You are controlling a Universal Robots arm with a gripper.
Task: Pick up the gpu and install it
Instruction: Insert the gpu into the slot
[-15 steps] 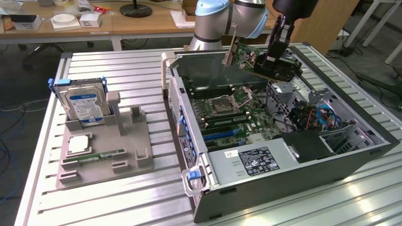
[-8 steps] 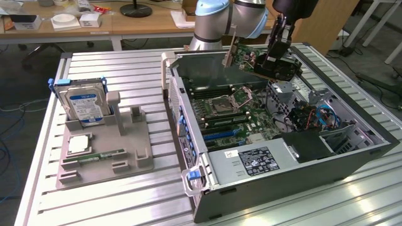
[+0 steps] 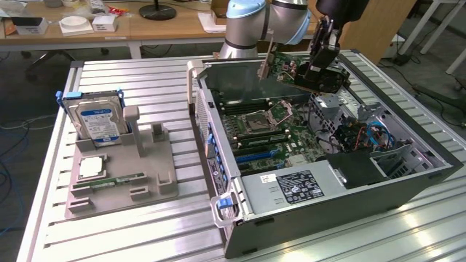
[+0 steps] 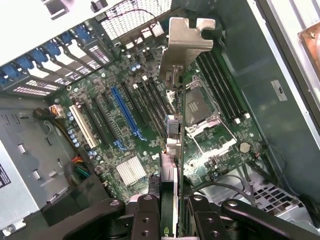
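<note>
The jaws are closed partway on the gpu, which is gripped near the middle and held tilted in the air above the open computer case. Its silvery bracket is seen edge-on over the motherboard, beside the CPU socket; the card is not seated. At the exterior view's left of the case, a hard drive is stood in a grey holder on the counter, with a memory stick laid in it.
</note>
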